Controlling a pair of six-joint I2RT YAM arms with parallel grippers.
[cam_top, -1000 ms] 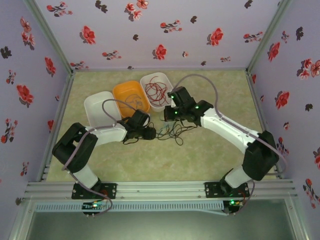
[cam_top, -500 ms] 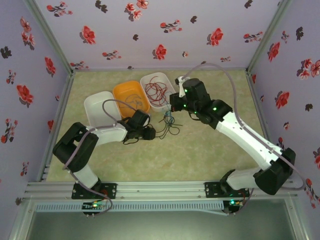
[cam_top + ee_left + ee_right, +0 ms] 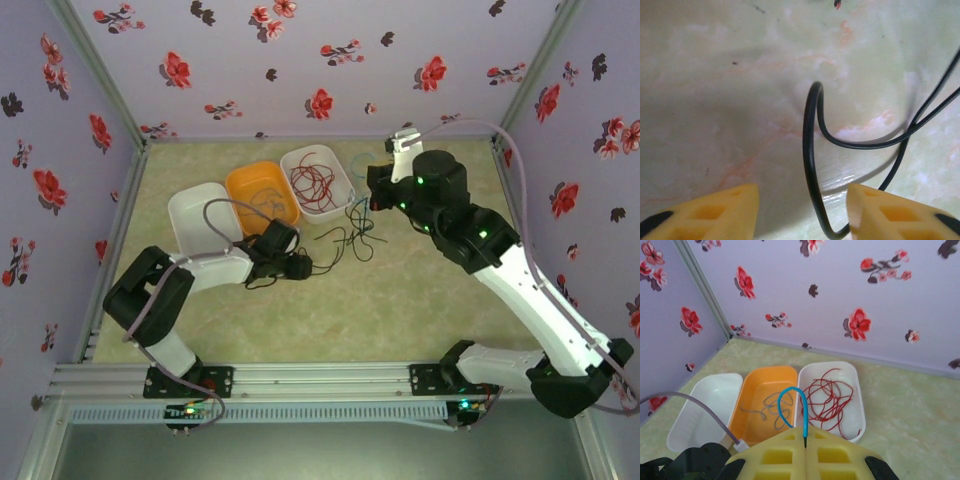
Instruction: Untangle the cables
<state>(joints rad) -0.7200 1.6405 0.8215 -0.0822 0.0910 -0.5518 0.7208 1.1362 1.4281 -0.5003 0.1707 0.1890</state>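
Top external view, from the left: an empty white bin point(image 3: 185, 205), an orange bin point(image 3: 237, 190) with a grey cable in it, and a second white bin point(image 3: 290, 160) holding red cables point(image 3: 315, 185) stand in a row toward the far left corner of the tabletop. Just nearer than the orange bin, the left gripper point(image 3: 302, 266) sits low over the tabletop. Its wrist view shows the fingers apart, with a black cable point(image 3: 810, 150) looping loose between them and nothing pinning it. To the right, near the middle of the tabletop, the tangled cables point(image 3: 355, 240) trail up to the right gripper point(image 3: 375, 190), which is raised toward the far edge and clamped together on a blue-green cable point(image 3: 804, 422).

With the black strand unheld, a lift from here would probably drag the whole tangle along rather than free one strand, or pull a knot tighter. The thin blue-green cable could also slip out of that narrow pinch. Dangling strands might snag the rim of the bin with the red cables.
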